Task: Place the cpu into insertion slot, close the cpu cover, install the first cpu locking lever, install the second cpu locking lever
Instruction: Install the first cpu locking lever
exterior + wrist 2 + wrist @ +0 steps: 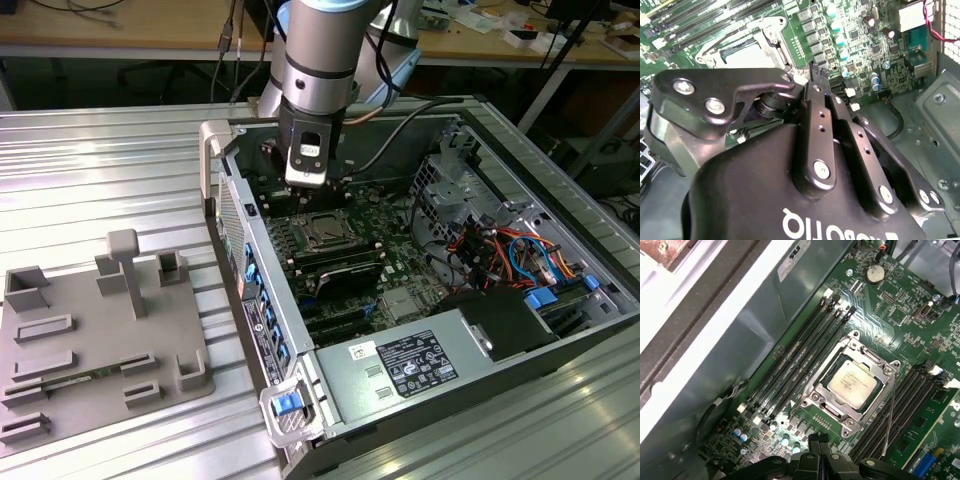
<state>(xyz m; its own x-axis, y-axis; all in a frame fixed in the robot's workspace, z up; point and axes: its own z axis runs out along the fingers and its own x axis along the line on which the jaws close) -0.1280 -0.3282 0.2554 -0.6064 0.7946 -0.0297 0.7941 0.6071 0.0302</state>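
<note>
cpu (pixel 852 384) seated, cpu cover (pixel 813 396) down; gripper (pixel 305 188) pinched together, empty, at insertion slot's (pixel 325 232) 12 o'clock, exterior view.
locking lever (pixel 889 415): thin springy wire, probably slippery; best hooked near its free end.

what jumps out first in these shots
The robot arm reaches down into the open computer case at the exterior view's centre. In the first wrist view, the cpu gleams on the green motherboard, framed by the silvery cpu cover, with the gripper close by.
</note>
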